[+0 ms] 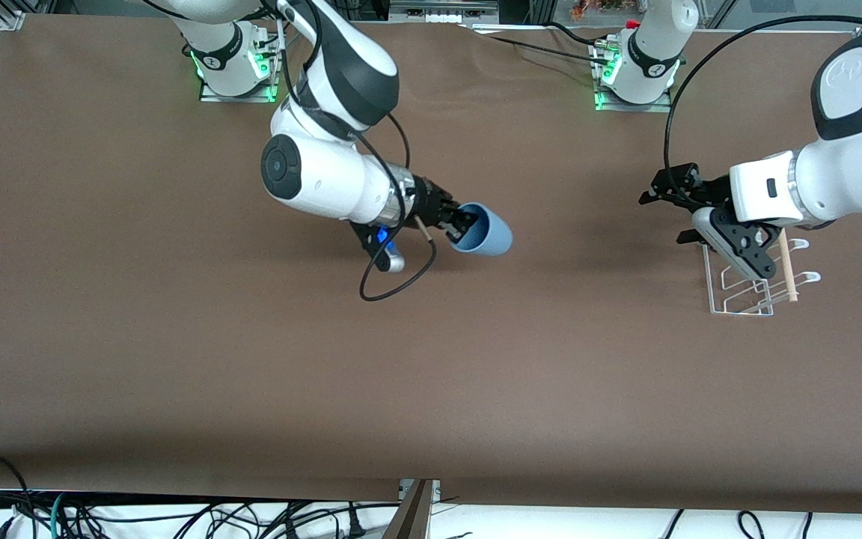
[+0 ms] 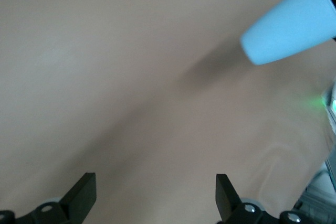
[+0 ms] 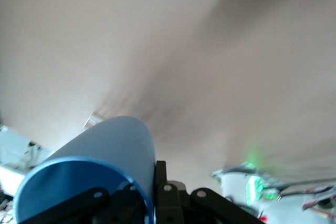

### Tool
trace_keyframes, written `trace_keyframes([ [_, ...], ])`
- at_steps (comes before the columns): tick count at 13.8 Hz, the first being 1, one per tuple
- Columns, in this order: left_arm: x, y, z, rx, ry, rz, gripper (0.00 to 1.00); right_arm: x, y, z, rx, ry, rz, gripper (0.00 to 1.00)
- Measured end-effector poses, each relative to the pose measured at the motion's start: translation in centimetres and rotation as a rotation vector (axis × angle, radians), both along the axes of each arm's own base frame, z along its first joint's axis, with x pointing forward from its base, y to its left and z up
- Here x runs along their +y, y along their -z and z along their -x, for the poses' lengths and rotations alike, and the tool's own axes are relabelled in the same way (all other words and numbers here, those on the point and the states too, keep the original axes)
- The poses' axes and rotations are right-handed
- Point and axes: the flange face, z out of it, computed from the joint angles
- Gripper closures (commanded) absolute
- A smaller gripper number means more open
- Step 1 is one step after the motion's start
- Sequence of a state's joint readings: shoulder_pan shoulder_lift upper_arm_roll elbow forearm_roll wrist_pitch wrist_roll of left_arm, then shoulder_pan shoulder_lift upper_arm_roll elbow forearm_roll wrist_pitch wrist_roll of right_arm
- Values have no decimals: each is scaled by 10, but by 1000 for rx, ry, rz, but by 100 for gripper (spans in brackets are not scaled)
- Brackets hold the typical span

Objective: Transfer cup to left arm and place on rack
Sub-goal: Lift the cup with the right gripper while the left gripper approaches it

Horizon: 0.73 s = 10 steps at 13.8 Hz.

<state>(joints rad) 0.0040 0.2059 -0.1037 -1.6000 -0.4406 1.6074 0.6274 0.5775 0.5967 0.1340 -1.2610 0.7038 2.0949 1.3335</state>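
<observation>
While the right gripper (image 1: pixel 467 222) clamps the rim of the one blue cup (image 1: pixel 485 232) above mid-table, one finger inside it, the left gripper (image 1: pixel 667 196) hangs with fingers spread, empty, the single rack (image 1: pixel 753 288) on the table just beneath its wrist.

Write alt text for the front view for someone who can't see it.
The right end effector holds the light-blue cup by its rim, tipped sideways over the brown table. The left end effector hangs open over the table beside the white wire rack.
</observation>
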Motion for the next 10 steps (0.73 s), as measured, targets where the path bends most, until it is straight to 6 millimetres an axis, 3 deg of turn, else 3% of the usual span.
trace_keyframes([
  [3, 3, 24, -10, -85, 188, 211, 0, 13, -21, 6, 36, 17, -86, 100],
  [6, 2, 35, -17, -210, 352, 333, 0, 18, -27, 10, 51, 24, -97, 100],
  [8, -10, 34, -15, -261, 401, 413, 0, 20, -25, 11, 55, 24, -96, 100],
  [10, -42, 32, -12, -308, 450, 450, 0, 20, -24, 11, 57, 23, -96, 100],
])
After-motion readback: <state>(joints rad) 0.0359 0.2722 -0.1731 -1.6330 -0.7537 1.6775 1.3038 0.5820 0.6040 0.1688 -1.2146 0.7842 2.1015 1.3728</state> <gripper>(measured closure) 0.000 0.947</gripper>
